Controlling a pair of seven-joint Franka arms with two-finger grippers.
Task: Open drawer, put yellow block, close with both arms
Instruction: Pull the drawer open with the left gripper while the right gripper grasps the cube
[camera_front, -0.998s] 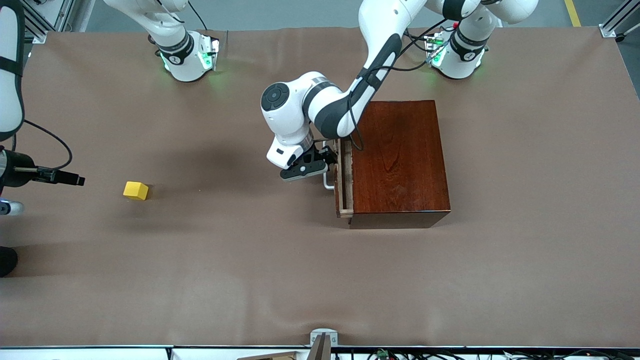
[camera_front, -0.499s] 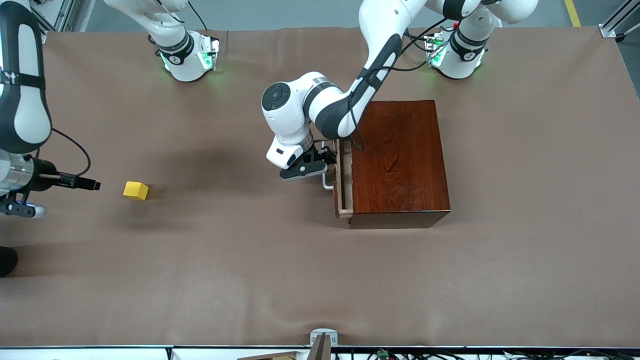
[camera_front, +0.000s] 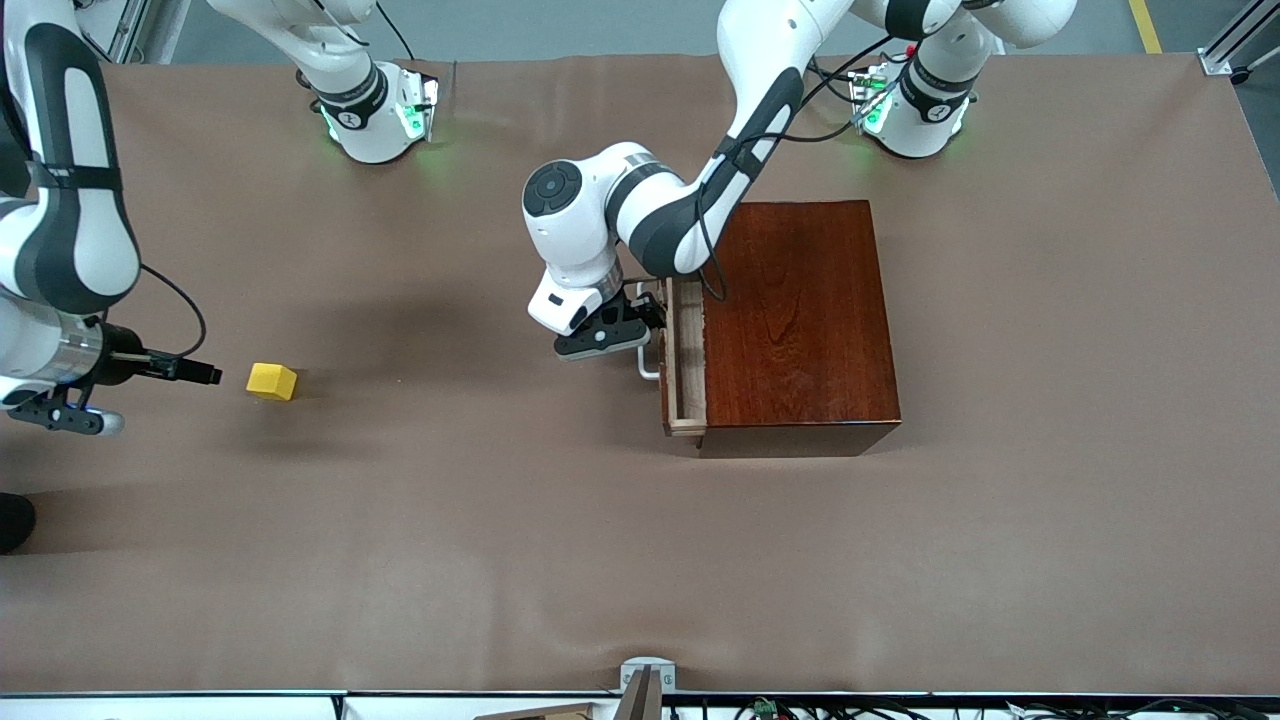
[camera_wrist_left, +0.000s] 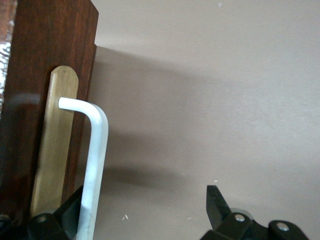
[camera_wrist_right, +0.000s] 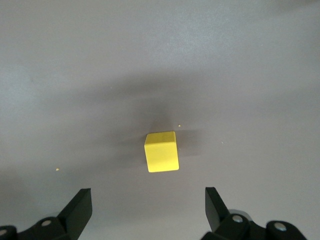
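A: Front view, item one?
B: Wooden box (camera_front: 800, 325), glossy reddish-brown, on the brown table cover (camera_front: 640, 560), toward the left arm's end. Its drawer (camera_front: 684, 358) is slid out a little, showing a strip of pale wood inside.

A: Item two?
B: Left gripper (camera_front: 620, 335), at the white U-shaped handle (camera_front: 648, 362) in front of the drawer. The left arm (camera_front: 740, 130) reaches down from its green-lit base (camera_front: 915, 115).

A: Item three?
B: Yellow block (camera_front: 272, 381), a small cube lying alone on the cover, toward the right arm's end, well apart from the box.

A: Item four?
B: Right gripper (camera_front: 62, 418), high over the cover just beside the block, toward the table's end. Right arm (camera_front: 65, 210) comes in at the view's edge; its base (camera_front: 375, 110) is lit green.

A: Left wrist view?
B: Left gripper (camera_wrist_left: 145, 210), jaws spread wide. The handle (camera_wrist_left: 95, 165) runs alongside one finger (camera_wrist_left: 65, 212); whether they touch I cannot tell. The other finger (camera_wrist_left: 217, 205) stands clear over bare cover. Dark drawer front (camera_wrist_left: 45, 100) carries a pale plate (camera_wrist_left: 55, 145) under the handle.

A: Right wrist view?
B: Right gripper (camera_wrist_right: 147, 210), released, fingers (camera_wrist_right: 80, 205) parted wider than the yellow block (camera_wrist_right: 161, 151), which sits on the cover ahead of them, untouched.
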